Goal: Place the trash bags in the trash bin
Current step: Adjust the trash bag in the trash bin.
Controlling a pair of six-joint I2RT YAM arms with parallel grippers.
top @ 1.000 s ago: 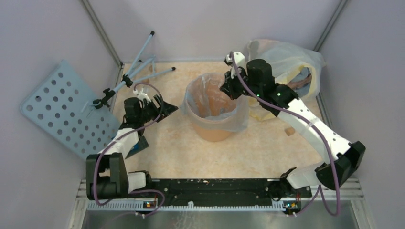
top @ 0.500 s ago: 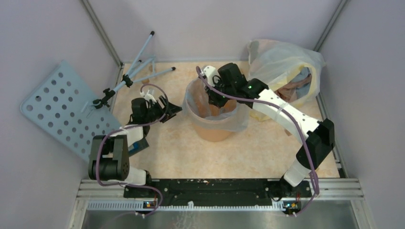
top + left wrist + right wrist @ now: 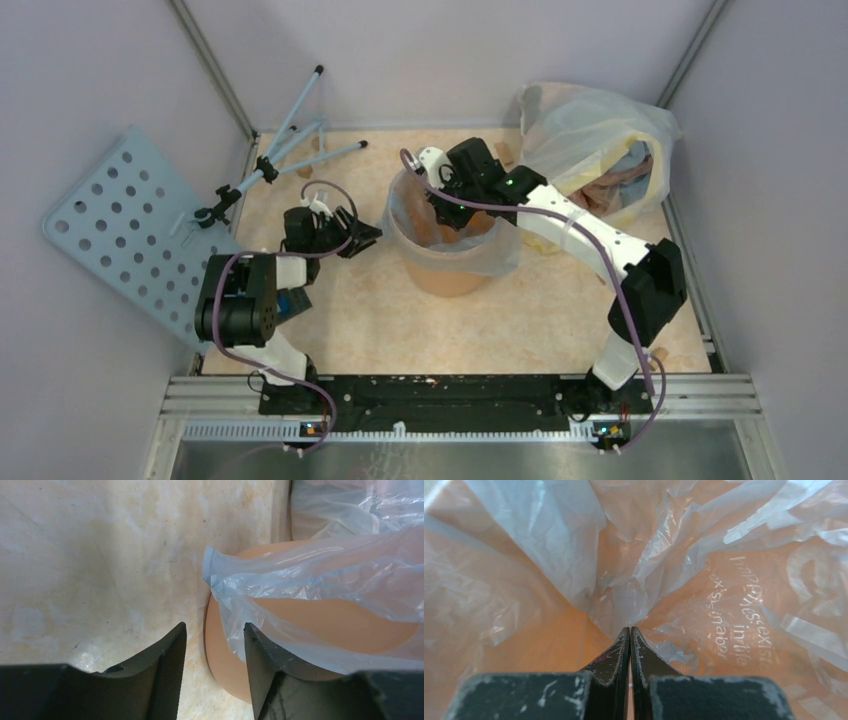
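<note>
Translucent grey-blue plastic, the trash bag (image 3: 503,252) lines the orange trash bin (image 3: 447,282) at the middle of the table (image 3: 350,320), its edge draped outside the rim. The right end effector (image 3: 630,629) reaches inside, jaws pressed together on nothing, apparently pushing the film down. Just left of the bin, the left end effector (image 3: 215,626) waits half-spread and empty, the bag's hanging corner directly ahead, probably to pinch it.

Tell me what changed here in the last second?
The right tool swung left from the rim of the trash bin and dipped inside, shut, against the trash bag lining it. The left tool edged toward the bin, its jaws narrowing. Bin and big clear bag stayed put.
</note>
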